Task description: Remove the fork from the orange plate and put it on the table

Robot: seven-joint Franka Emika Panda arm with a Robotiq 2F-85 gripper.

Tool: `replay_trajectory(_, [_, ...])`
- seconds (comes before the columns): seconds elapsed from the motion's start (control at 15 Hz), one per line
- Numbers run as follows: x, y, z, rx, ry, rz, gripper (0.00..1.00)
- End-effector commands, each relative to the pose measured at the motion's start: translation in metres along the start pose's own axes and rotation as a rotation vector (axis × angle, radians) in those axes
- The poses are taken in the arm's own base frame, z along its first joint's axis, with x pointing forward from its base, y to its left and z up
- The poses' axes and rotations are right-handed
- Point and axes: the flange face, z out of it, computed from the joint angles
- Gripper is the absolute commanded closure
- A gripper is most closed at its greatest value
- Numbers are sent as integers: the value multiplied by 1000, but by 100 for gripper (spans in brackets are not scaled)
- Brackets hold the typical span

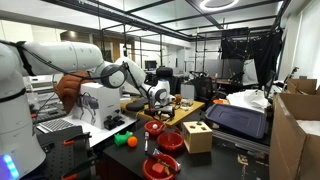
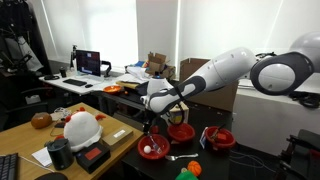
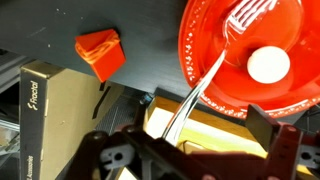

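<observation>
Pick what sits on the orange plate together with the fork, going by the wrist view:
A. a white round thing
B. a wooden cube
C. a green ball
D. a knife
A: in the wrist view a white round thing rests on the orange plate, just beside the tines of the fork; nothing else lies on that plate.
</observation>
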Motion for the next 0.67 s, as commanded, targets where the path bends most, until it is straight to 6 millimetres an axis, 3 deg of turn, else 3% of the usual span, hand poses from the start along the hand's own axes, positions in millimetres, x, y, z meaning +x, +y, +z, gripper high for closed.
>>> replay_trajectory(0.0, [7, -4, -5, 23, 27, 55, 0])
replay_trajectory(0.6, [7, -7, -1, 6, 69, 81, 0])
